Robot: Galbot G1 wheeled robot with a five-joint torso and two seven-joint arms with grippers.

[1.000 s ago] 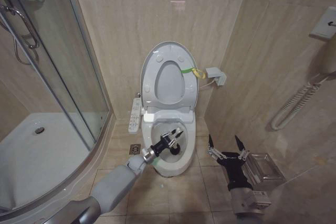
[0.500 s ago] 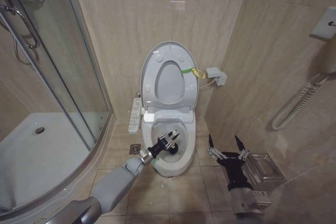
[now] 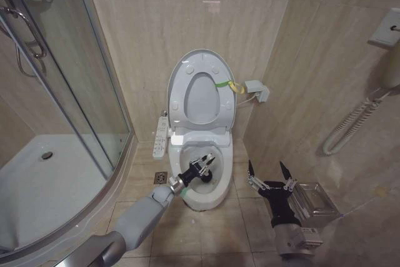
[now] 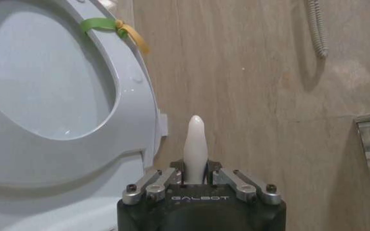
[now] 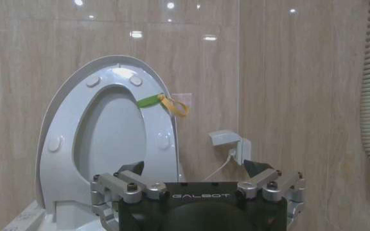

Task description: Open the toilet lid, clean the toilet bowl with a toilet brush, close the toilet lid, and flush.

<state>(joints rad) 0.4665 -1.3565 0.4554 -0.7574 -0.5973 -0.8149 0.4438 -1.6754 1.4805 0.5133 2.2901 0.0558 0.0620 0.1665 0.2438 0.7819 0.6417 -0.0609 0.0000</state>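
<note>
The large glossy white oval plastic toilet lid, with its yellow-green band tied at the right edge, is standing raised against the beige tiled wall in the upper centre of the head view, long axis running up the frame, so that the white ceramic toilet bowl below it is lying open for scrubbing. The left gripper is hanging over the bowl's opening in the lower centre, its jaws clamping the thin pale stick handle of the toilet brush. In the left wrist view the handle's rounded tip is poking up past the gripper, so the brush's long axis is standing roughly upright across the gripper, and the dark head, hidden here, is presumably pointing down into the basin, where cleaning needs it. The right gripper is waiting at lower right beside the bowl, jaws spread and empty, probably kept clear of the working arm.
</note>
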